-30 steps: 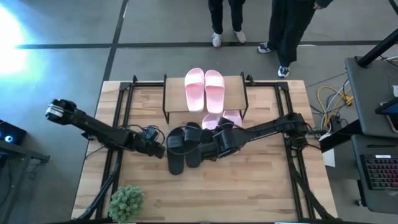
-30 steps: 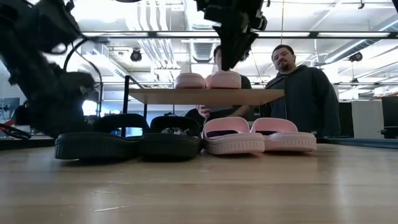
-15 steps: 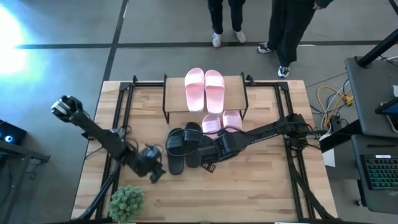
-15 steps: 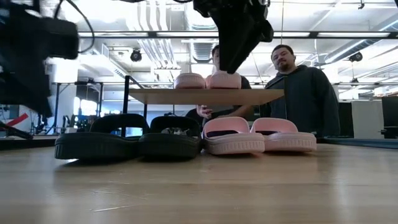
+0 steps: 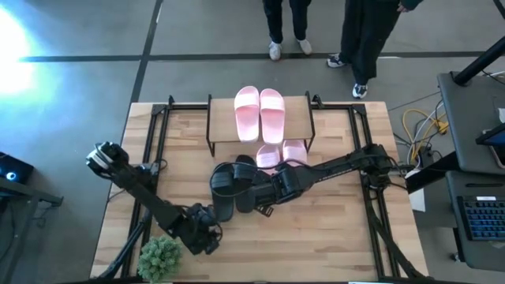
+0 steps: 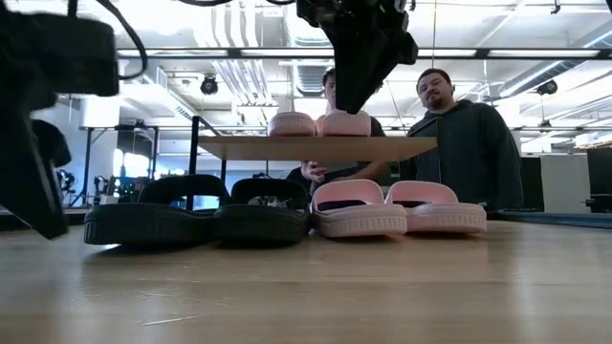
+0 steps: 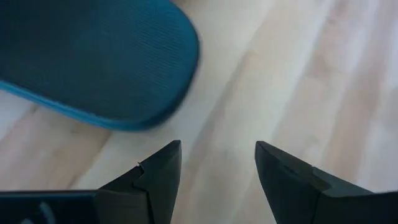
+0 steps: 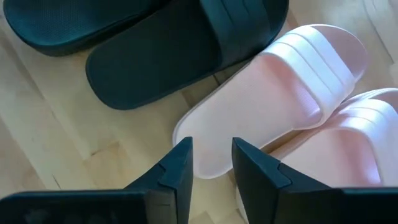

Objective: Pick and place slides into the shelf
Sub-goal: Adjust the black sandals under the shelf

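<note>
High view, centre of the frame: the shelf [image 5: 260, 118] carries two pale pink slides [image 5: 259, 113] on its top board, toes away from the arms. Two more pink slides [image 5: 282, 151] lie on the bench [image 5: 331, 237] just below the shelf's lower edge, and a pair of black slides [image 5: 233, 185] sits beside them to the left, touching one another. The right gripper [image 5: 265, 207] hovers just below and between the black pair and the pink pair; from its wrist camera the jaws [image 8: 211, 165] stand narrowly apart and empty, aimed at the heel edge of the nearer pink slide [image 8: 273, 93]. The left gripper [image 5: 207, 237] is at lower left of the frame, near the small green plant [image 5: 160, 256], its jaws about half open and holding nothing, with a black slide's sole [image 7: 93, 56] ahead of it.

By my reading, two slides are shelved and four remain, so the step in hand is picking the next one. The right arm looks the likelier to act: it would need to spread its jaws, come down over the pink slide's edge or strap, close, lift clear of its neighbour and carry it to the shelf. The pink pair touch, so nudging the second is a risk.
</note>
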Controlling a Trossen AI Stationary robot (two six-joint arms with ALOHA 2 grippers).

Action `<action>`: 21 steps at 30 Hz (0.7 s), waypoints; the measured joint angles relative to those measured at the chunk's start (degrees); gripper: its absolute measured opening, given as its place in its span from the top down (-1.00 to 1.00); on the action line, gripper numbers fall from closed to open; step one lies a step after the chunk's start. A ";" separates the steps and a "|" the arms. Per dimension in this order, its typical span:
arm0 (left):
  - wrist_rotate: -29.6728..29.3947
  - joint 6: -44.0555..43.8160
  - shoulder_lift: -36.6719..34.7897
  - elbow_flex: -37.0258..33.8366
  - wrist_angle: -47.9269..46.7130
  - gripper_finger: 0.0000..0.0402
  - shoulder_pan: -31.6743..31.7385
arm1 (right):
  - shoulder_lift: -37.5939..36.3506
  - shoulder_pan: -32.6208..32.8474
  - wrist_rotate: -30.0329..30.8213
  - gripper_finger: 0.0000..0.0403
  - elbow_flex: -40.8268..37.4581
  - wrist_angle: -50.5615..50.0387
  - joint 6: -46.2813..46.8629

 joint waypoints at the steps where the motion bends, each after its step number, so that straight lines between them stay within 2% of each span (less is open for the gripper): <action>1: -0.42 -0.13 0.64 0.10 -0.06 0.05 0.31 | 0.00 0.08 0.03 0.49 0.00 -0.07 -0.15; 7: -1.65 0.16 1.86 -0.63 -0.05 0.05 3.26 | 0.00 0.27 0.07 0.53 0.00 -0.12 -0.38; 13: -2.78 4.82 1.81 -1.10 -0.19 0.05 7.51 | 0.00 0.37 1.28 0.53 0.00 -0.12 -0.37; 18: 0.56 5.78 0.66 -1.06 -1.85 0.05 8.42 | 0.00 0.62 1.33 0.52 0.00 -0.23 -0.45; 21: 2.74 3.67 -1.92 -0.64 -6.52 0.05 5.94 | 0.00 1.06 -1.94 0.53 0.00 0.12 -2.58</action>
